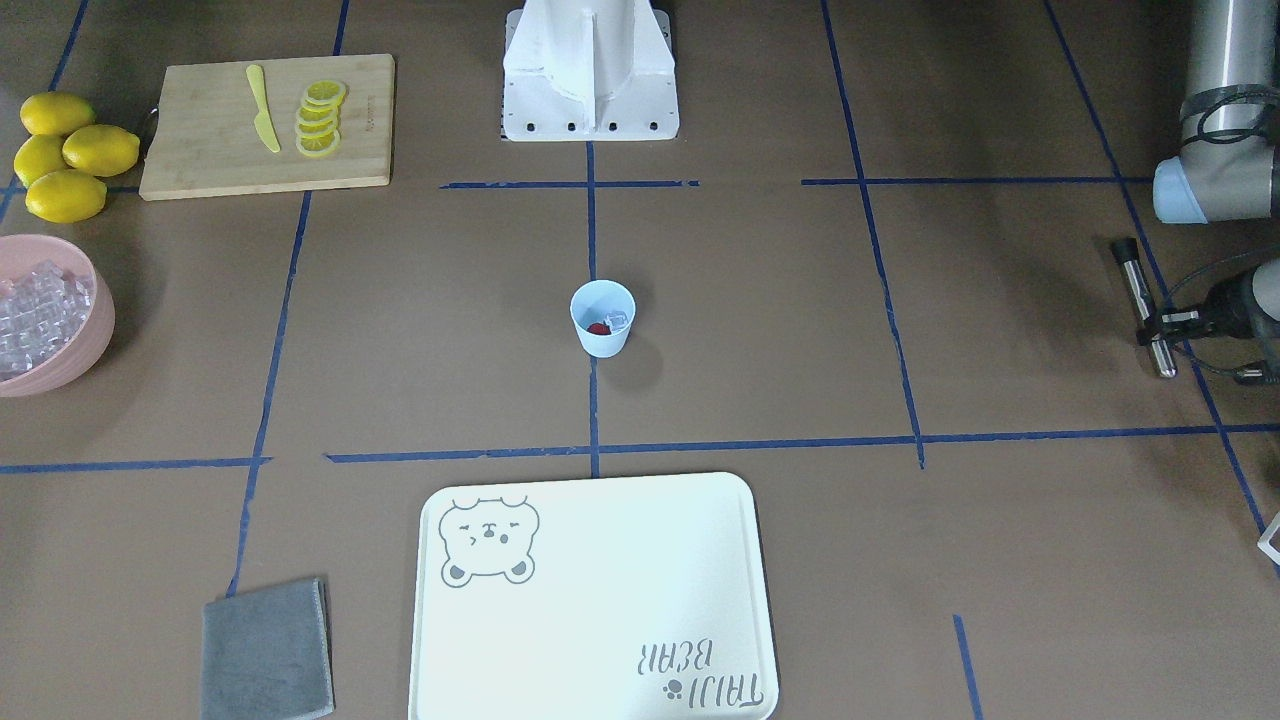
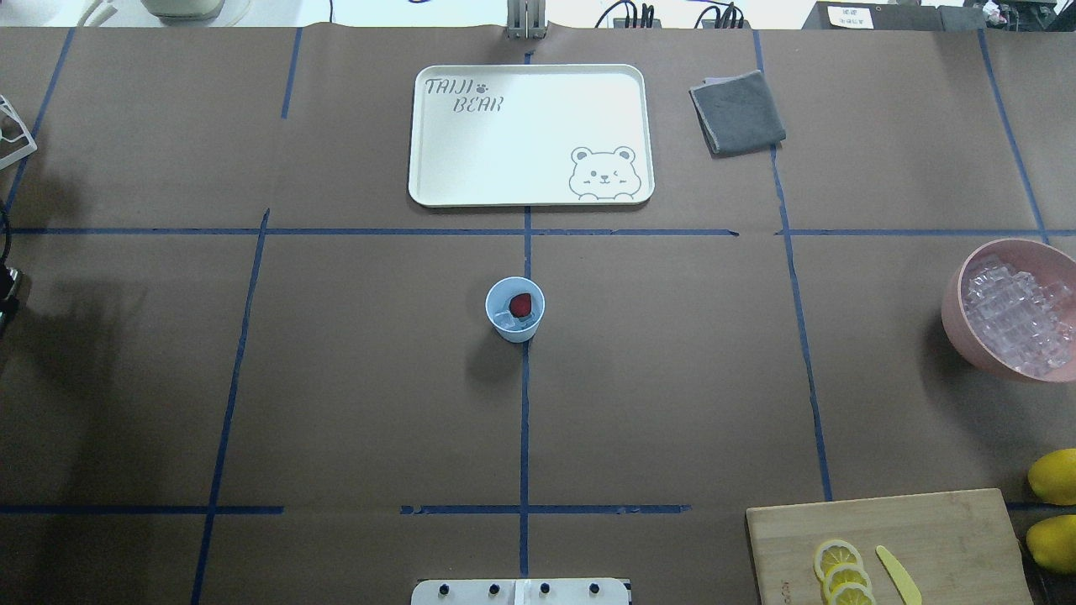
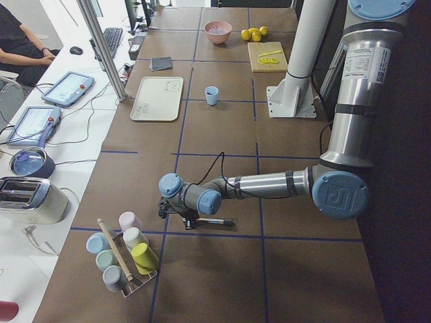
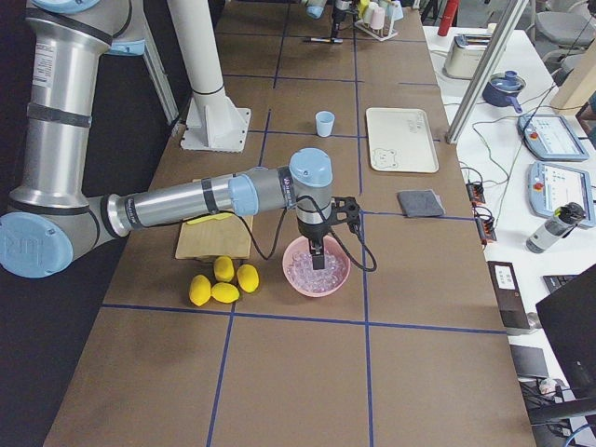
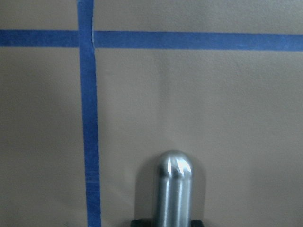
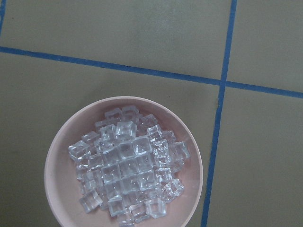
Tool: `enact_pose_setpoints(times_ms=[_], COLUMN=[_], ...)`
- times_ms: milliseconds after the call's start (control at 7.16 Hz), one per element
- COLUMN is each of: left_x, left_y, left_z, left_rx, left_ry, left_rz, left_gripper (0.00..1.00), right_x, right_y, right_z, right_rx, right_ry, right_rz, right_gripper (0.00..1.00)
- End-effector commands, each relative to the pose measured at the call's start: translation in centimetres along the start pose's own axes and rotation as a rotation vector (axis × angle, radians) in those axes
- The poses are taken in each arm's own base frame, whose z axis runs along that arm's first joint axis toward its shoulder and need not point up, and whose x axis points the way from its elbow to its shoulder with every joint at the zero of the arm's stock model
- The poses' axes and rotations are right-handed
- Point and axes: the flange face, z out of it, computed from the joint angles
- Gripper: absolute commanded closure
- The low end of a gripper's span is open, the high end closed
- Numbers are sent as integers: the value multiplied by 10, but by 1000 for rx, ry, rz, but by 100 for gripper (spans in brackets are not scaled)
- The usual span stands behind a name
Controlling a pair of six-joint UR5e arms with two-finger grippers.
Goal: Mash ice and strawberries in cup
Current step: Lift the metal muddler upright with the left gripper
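Left gripper (image 1: 1158, 322) is clamped on a steel muddler (image 1: 1135, 275). It holds the tool roughly level and low at the table's left end, well apart from the cup (image 1: 603, 318). Tool in hand, mashing not begun. Right gripper (image 4: 318, 259) hangs over the pink bowl (image 6: 54, 189) of spare cubes (image 6: 125, 165); can't tell its opening. The cup sits mid-table with strawberry (image 2: 520, 305) and ice (image 1: 619, 321) inside, so loading looks done.

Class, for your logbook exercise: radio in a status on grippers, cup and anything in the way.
Left gripper shut on metal rod, away from cup. Right gripper above pink bowl, jaws unreadable. Cup holds strawberry, ice; nothing near it.
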Motion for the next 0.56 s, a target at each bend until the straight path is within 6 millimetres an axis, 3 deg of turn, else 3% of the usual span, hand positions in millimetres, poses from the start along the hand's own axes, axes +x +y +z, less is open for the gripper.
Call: enact_pose_setpoints(times_ms=[0, 140, 419], left_x=[15, 48, 128], left_y=[-3, -1, 32], left_z=[-8, -37, -113], left_rx=[-5, 23, 122], left_ry=[47, 126, 230], left_rz=[13, 70, 228], left_gripper=[100, 100, 100], right_x=[1, 1, 3], right_y=[0, 0, 0], right_z=[-1, -3, -8], right_rx=[0, 4, 16], right_ry=[-3, -4, -4], right_rz=[3, 2, 8], right_gripper=[1, 1, 1])
